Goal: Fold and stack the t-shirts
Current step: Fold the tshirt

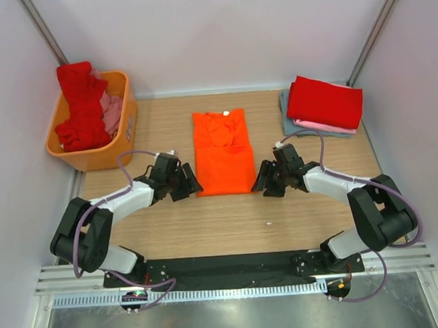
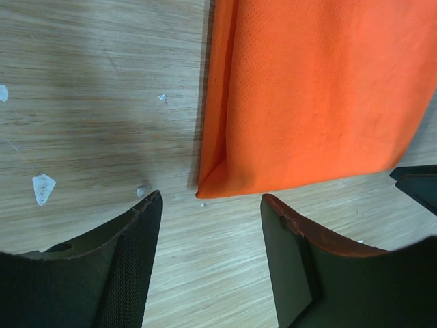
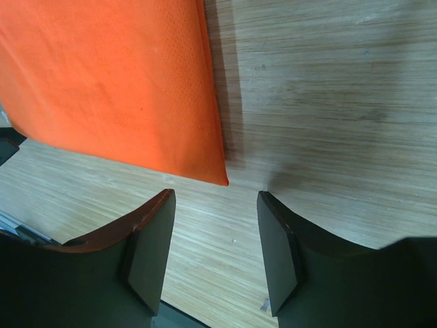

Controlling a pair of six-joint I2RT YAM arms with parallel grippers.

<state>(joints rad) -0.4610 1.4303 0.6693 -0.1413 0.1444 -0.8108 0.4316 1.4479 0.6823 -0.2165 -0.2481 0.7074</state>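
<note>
A bright orange t-shirt lies folded lengthwise in the middle of the table, collar at the far end. My left gripper is open and empty just left of its near left corner, which shows in the left wrist view just beyond the fingertips. My right gripper is open and empty just right of the near right corner. A folded stack sits at the far right: a red shirt on top of a pink one and a grey-blue one. More red and pink shirts are heaped in the basket.
An orange plastic basket stands at the far left. White walls enclose the wooden table on three sides. A black rail runs along the near edge by the arm bases.
</note>
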